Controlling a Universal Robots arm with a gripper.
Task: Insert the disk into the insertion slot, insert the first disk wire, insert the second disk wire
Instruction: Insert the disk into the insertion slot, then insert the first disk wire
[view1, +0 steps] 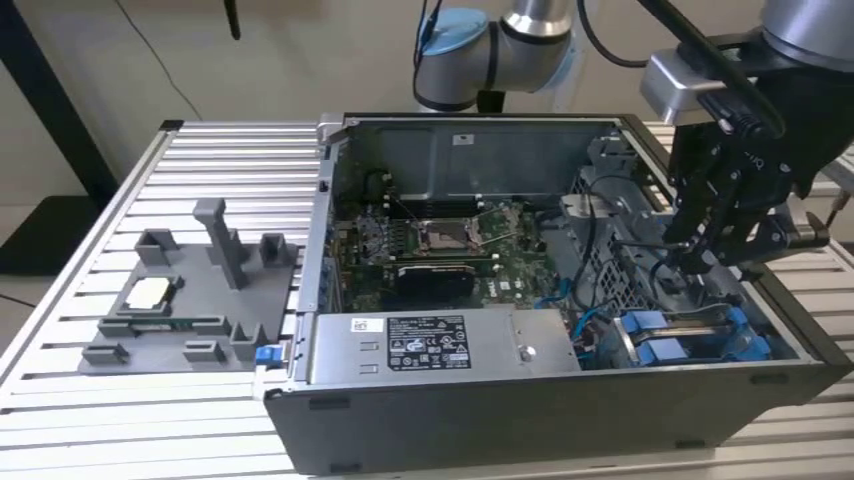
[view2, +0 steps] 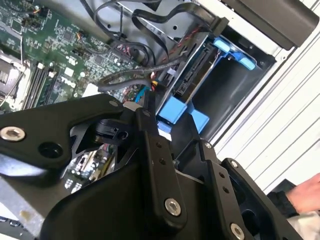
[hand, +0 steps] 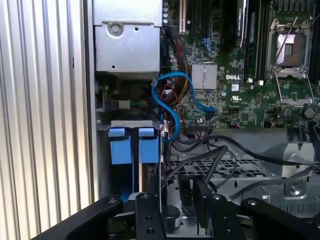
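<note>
In the exterior view the arm (view1: 527, 35) reached over the far wall of the open computer case (view1: 534, 420), which lay on a slatted metal table (view1: 80, 400). Its black gripper (view1: 695, 259) hung inside the case at the exterior view's right, among dark cables. Below it, in the case's near corner, the disk (view1: 654, 340) lay in its blue carrier, just beside the labelled power-supply box (view1: 441, 345). The motherboard (view1: 441, 240) lay further in, and a grey fixture tray (view1: 187, 300) stood on the table at the exterior view's left, apart from the case. In the second wrist view the gripper's black links crowded the foreground over the board, with the blue carrier and the dark edge of the disk (view2: 192, 80) beyond them, and a person's hand (view2: 305, 192) showed outside the case. In the first wrist view the disk's two blue tabs (hand: 116, 150) sat side by side within the insertion slot (hand: 131, 123), so the disk appeared seated there. A blue cable (hand: 170, 100) looped between the slot and the board, and dark wires ran toward the gripper (hand: 192, 200). The gripper was part open, not clasping a wire.
</note>
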